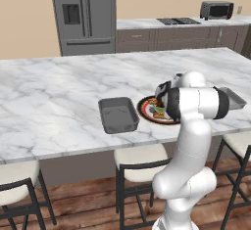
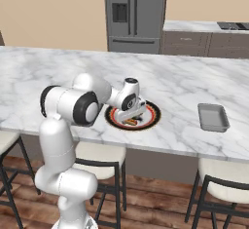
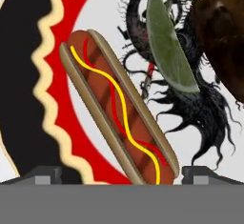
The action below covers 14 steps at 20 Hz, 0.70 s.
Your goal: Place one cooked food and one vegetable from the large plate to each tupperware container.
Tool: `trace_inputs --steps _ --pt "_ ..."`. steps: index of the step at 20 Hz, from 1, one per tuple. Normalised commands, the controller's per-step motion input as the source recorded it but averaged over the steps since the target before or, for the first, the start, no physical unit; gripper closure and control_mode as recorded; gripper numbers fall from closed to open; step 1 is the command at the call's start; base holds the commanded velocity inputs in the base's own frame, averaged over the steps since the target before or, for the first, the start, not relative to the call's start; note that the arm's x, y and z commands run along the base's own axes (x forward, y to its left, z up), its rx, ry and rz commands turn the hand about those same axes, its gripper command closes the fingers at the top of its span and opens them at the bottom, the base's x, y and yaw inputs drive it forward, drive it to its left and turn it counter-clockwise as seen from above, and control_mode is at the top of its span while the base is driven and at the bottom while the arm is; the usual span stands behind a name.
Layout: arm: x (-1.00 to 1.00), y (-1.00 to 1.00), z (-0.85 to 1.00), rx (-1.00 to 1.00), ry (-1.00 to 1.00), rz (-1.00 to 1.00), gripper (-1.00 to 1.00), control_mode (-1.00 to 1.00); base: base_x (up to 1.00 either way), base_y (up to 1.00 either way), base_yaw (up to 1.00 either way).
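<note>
Hovering low over the large plate (image 2: 153,117), tool (image 3: 121,174) spread as wide as it goes and gripping nothing. Poised for the first pick, by the look of it: both tupperware containers look bare, the larger tray (image 1: 118,114) just left of the plate in the left base view, the smaller tray (image 2: 213,117) well apart on the far side in the right base view, all three resting on the marble tabletop (image 1: 54,97).

Directly under the tool in the hand view, a hot dog (image 3: 119,108) in its bun, striped with yellow and red sauce, lying flat on the white centre of the plate with one end near the red-orange ring. Long axis running diagonally in that view, from upper left down to lower right, the lower end reaching between the two fingertips (image 3: 45,175). Beside it, toward the top of the view, a green wedge (image 3: 167,49), likely the vegetable, standing nearly upright in the picture and apart from the bun. At the right edge, a brown roasted piece (image 3: 220,32), only partly seen.

Next move, as a judgement: likely a turn of the wrist so the jaws cross the bun's short width rather than its length, then a straight descent and a close. Risk of the rounded bun rolling or slipping if pinched near its end instead of mid-length.
</note>
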Motion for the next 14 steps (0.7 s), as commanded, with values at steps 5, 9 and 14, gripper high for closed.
trace_inputs --steps 5,9,14 --pt "0.11 -0.01 -0.27 0.00 0.00 0.00 -1.00 -1.00 0.00 0.00 0.00" --pt "0.18 -0.04 -0.15 0.00 0.00 0.04 -1.00 -1.00 0.00 0.00 0.00" --pt "0.11 0.00 -0.34 0.00 0.03 0.07 -1.00 -1.00 0.00 0.00 0.00"
